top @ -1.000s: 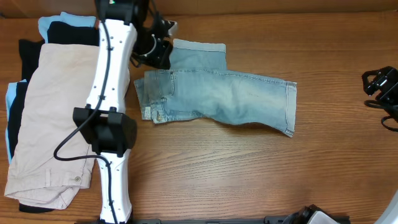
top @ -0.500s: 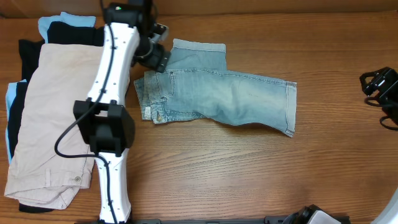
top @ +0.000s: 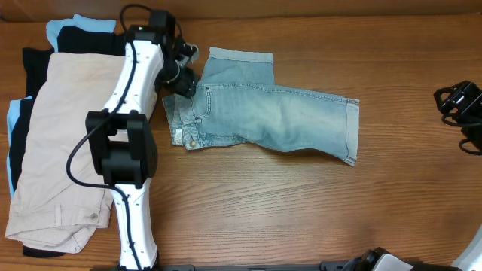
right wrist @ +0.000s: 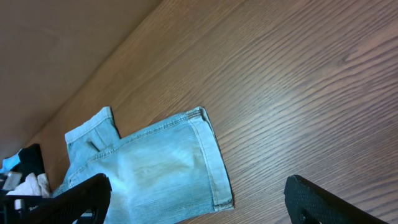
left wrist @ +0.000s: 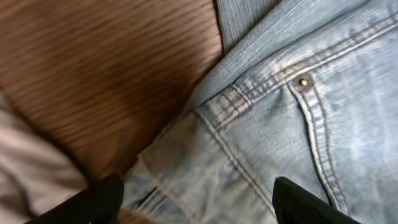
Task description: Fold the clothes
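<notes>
Your left gripper has its jaws spread wide, with one black fingertip in each lower corner of the wrist view. Between them lies the waistband end of the denim shorts, showing a belt loop, doubled seams and a metal rivet at a pocket corner. You cannot tell from here whether the fingertips touch the cloth.

From overhead, that gripper sits over the shorts' upper-left corner, at the waistband. The shorts lie flat on the wooden table, waistband to the left. One leg reaches right to a cuffed hem, and the other cuff pokes out toward the table's far edge, just beside the gripper.

Left of your arm, beige shorts top a pile with a black garment and a pale-blue garment under them.

Your right gripper is at the far right edge, well apart from the denim. Its jaws are spread with nothing between them.
</notes>
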Controlling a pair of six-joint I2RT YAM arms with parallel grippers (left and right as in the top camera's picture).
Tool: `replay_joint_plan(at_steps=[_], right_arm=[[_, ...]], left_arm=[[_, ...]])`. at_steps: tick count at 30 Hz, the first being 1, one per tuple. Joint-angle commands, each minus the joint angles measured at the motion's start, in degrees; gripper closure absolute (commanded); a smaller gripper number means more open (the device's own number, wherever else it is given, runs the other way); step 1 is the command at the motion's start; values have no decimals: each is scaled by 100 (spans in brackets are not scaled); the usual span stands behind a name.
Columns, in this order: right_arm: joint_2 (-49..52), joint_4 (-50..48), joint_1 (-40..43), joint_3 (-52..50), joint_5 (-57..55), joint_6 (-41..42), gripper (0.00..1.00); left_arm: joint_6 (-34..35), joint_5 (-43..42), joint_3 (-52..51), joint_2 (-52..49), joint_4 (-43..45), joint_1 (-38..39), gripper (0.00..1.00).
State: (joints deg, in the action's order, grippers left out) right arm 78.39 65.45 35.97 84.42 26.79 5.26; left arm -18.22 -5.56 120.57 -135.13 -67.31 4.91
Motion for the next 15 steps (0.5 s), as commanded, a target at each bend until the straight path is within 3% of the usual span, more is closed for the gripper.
replay_joint_plan(at_steps=[1, 8, 9, 12, 13, 15], right_arm=[[28, -22, 4, 68, 28, -83, 7], [28, -17, 4, 68, 28, -83, 7], [28, -17, 4, 68, 28, -83, 7], [28, -15, 4, 68, 28, -83, 7], [28, -15, 4, 68, 28, -83, 7], [28, -15, 4, 68, 28, -83, 7]], left_arm=[[-105, -155, -352, 44, 247, 31, 23], [-103, -149, -516, 44, 404, 11, 37], [-90, -151, -516, 44, 426, 11, 43], [-35, -155, -516, 44, 459, 13, 83], [13, -155, -516, 44, 466, 13, 92], [28, -155, -516, 44, 461, 13, 96]])
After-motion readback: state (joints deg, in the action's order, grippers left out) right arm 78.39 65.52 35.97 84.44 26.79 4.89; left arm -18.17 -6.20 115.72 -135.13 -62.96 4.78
